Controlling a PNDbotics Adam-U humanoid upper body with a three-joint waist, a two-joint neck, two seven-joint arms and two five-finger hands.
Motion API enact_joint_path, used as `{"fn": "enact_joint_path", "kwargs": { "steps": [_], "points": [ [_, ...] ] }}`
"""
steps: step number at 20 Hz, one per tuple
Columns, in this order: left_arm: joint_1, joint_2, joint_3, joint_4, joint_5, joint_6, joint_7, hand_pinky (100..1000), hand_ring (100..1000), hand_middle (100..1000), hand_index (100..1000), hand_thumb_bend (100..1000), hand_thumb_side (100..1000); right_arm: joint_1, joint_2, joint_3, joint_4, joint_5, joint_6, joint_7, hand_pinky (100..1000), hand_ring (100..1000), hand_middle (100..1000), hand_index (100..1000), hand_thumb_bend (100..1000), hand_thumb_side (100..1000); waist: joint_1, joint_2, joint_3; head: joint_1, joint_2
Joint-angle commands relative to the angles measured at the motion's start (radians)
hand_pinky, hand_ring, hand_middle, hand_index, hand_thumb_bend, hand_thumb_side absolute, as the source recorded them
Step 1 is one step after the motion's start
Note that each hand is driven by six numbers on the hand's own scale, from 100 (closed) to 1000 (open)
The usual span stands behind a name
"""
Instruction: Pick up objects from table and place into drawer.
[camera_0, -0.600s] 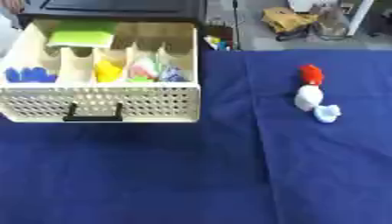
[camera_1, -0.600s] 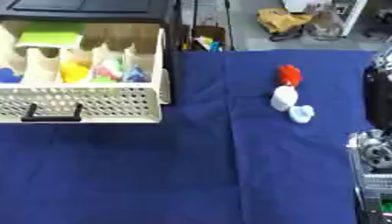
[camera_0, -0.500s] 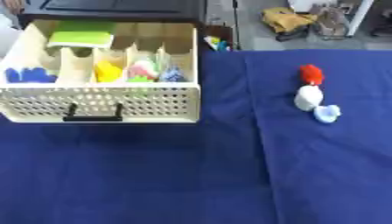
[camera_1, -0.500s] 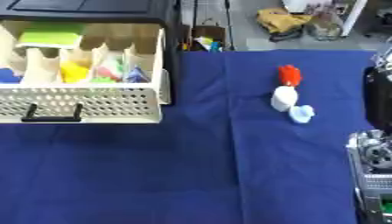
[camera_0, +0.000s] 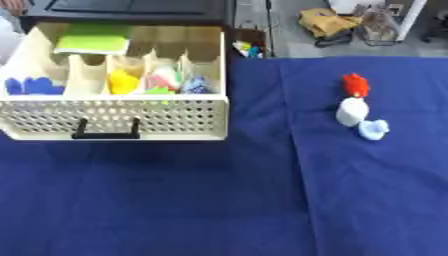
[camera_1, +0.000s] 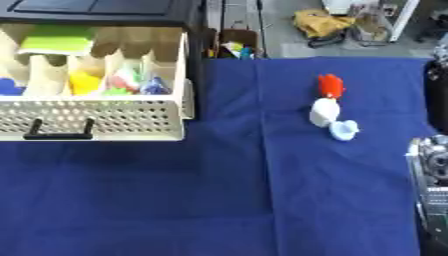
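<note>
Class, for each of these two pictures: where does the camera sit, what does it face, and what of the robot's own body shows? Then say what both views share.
Left eye view: in the robot's head, looking down at the open drawer on the blue cloth; nothing of the robot shows.
Right eye view: beside it in the head, aimed the same way; a silver and black part of the robot's right arm shows at the right edge, its hand unseen.
Both share the drawer, the cloth and the red piece, white piece and pale blue piece.

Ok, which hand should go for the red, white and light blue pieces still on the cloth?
Right. The red piece, white piece and light blue piece lie on the robot's right side, and its right arm shows at that edge; no left hand is visible.
</note>
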Motion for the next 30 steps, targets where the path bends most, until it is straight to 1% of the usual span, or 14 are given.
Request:
{"fn": "enact_joint_path", "kwargs": {
  "steps": [1, 2, 6, 9, 12, 15, 20, 21, 23, 27, 30],
  "points": [
    [0.008, 0.031, 0.001, -0.013, -0.004, 0.007, 0.001, 331, 447, 525, 727, 199, 965, -0.057, -0.074, 0.043, 0.021, 0.022, 0.025, 0.035, 618, 614, 601, 771, 256, 731, -0.007, -0.032, 0.0, -0.007, 0.02],
    [0.011, 0.033, 0.001, -0.013, -0.005, 0.007, 0.001, 331, 447, 525, 728, 199, 965, -0.078, -0.095, 0.064, 0.041, 0.035, 0.038, 0.048, 623, 617, 608, 777, 261, 776, -0.009, -0.036, -0.001, -0.012, 0.024],
    [0.02, 0.038, -0.001, -0.013, -0.004, 0.006, 0.001, 331, 447, 525, 729, 201, 965, -0.166, -0.183, 0.152, 0.128, 0.088, 0.092, 0.102, 652, 642, 637, 816, 271, 806, -0.007, -0.046, -0.002, -0.024, 0.03],
    [0.025, 0.04, -0.003, -0.013, -0.003, 0.005, -0.001, 330, 447, 525, 729, 201, 965, -0.231, -0.248, 0.217, 0.193, 0.128, 0.132, 0.142, 683, 673, 673, 860, 268, 838, -0.006, -0.053, -0.001, -0.03, 0.032],
    [0.026, 0.041, -0.006, -0.013, 0.0, 0.006, -0.003, 330, 447, 525, 729, 201, 965, -0.295, -0.313, 0.282, 0.259, 0.169, 0.171, 0.182, 700, 692, 691, 883, 267, 855, -0.006, -0.056, 0.0, -0.036, 0.03],
    [0.027, 0.04, -0.01, -0.013, 0.004, 0.007, -0.007, 330, 447, 525, 729, 201, 965, -0.337, -0.384, 0.353, 0.33, 0.212, 0.192, 0.225, 716, 711, 709, 898, 275, 864, -0.003, -0.059, 0.006, -0.044, 0.026],
    [0.028, 0.036, -0.016, -0.013, 0.011, 0.008, -0.015, 328, 447, 525, 729, 203, 965, -0.392, -0.501, 0.47, 0.447, 0.282, 0.195, 0.297, 733, 737, 735, 914, 288, 872, 0.002, -0.06, 0.017, -0.062, 0.022],
    [0.028, 0.035, -0.017, -0.013, 0.013, 0.008, -0.016, 328, 447, 525, 729, 203, 965, -0.405, -0.521, 0.491, 0.47, 0.29, 0.193, 0.312, 741, 746, 743, 923, 303, 871, 0.003, -0.06, 0.019, -0.067, 0.021],
    [0.028, 0.034, -0.018, -0.013, 0.015, 0.009, -0.019, 327, 447, 525, 729, 202, 965, -0.425, -0.537, 0.519, 0.517, 0.305, 0.176, 0.34, 752, 758, 752, 932, 326, 863, 0.003, -0.061, 0.021, -0.072, 0.018],
    [0.029, 0.034, -0.018, -0.013, 0.017, 0.01, -0.022, 326, 446, 525, 729, 202, 965, -0.452, -0.538, 0.526, 0.61, 0.345, 0.122, 0.398, 771, 784, 772, 955, 369, 822, 0.001, -0.06, 0.018, -0.073, 0.016],
    [0.029, 0.035, -0.017, -0.013, 0.017, 0.011, -0.022, 327, 446, 524, 729, 202, 965, -0.463, -0.535, 0.515, 0.68, 0.379, 0.079, 0.441, 783, 799, 786, 971, 380, 761, 0.0, -0.06, 0.015, -0.07, 0.012]
  ]
}}
